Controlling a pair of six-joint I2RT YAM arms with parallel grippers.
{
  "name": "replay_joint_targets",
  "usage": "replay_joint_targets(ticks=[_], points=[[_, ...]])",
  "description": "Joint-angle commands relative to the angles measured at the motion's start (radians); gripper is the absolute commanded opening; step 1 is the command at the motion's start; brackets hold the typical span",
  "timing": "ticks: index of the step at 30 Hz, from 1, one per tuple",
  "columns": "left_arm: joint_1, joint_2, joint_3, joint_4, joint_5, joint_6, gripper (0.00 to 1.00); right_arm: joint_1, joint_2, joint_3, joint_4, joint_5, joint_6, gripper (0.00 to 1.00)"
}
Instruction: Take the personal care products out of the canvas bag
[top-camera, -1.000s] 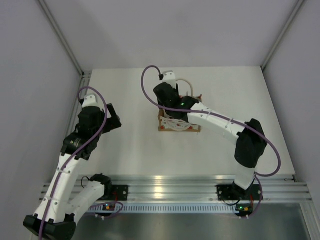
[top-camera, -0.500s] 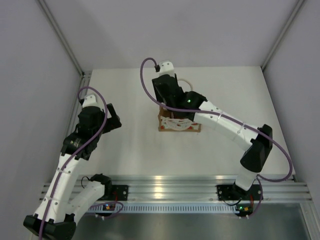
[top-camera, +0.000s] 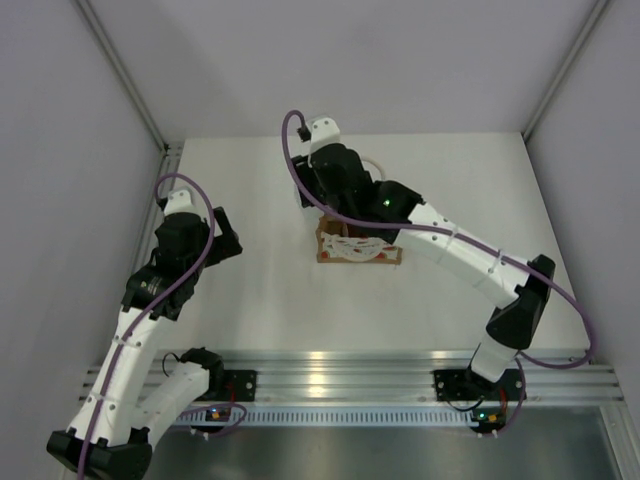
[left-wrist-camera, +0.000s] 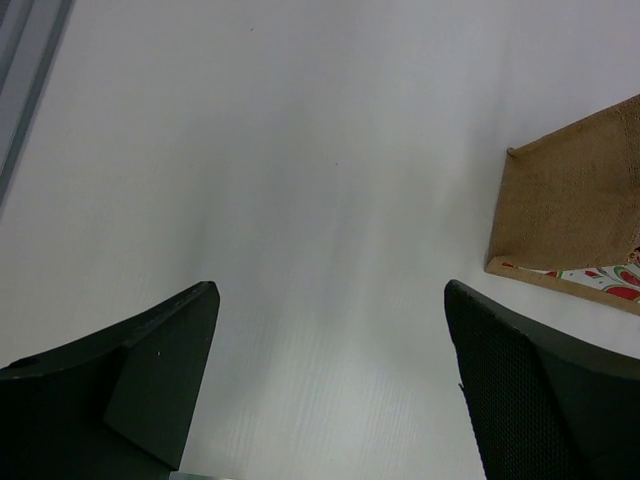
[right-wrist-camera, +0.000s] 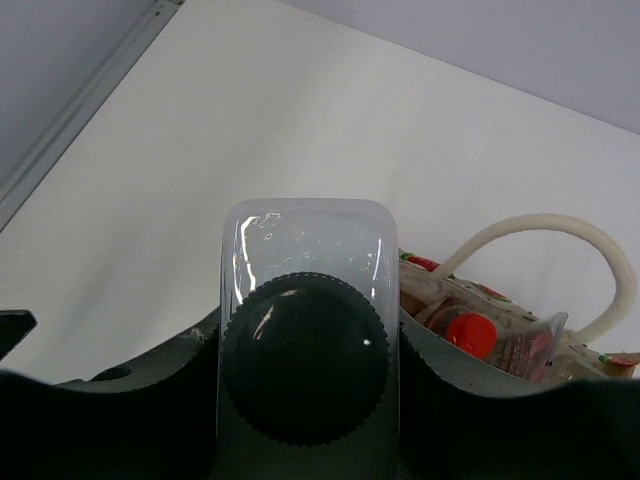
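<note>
Above the white tabletop (top-camera: 250, 290), right gripper (right-wrist-camera: 310, 400) jaws pinch a white dark-capped bottle (right-wrist-camera: 307, 330); left gripper (left-wrist-camera: 330, 370) jaws spread wide.

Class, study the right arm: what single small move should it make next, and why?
Probably lower the right end effector onto the white table left of the tan canvas bag and release. It grips the white bottle with a dark grey cap, already clear of the bag, while a red-capped item waits inside.
</note>
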Motion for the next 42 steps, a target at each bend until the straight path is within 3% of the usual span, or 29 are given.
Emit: replay_joint_targets(ticks=[1,11,21,36,42], points=[[-0.001,-0.017,-0.009,0.012,-0.031,-0.004,0.98,0.032,-0.035,0.040,0.174,-0.055,-0.005,0.00],[-0.001,-0.044,-0.009,0.009,-0.069,-0.010,0.98,0.050,0.067,-0.085,0.354,-0.089,0.027,0.00],[-0.001,-0.095,-0.011,0.007,-0.131,-0.025,0.98,0.064,0.229,-0.071,0.379,-0.138,0.020,0.00],[-0.002,-0.092,-0.011,0.007,-0.127,-0.024,0.98,0.070,0.349,-0.097,0.475,-0.204,0.010,0.00],[-0.002,-0.096,-0.011,0.007,-0.127,-0.024,0.98,0.069,0.354,-0.114,0.474,-0.206,0.003,0.22]])
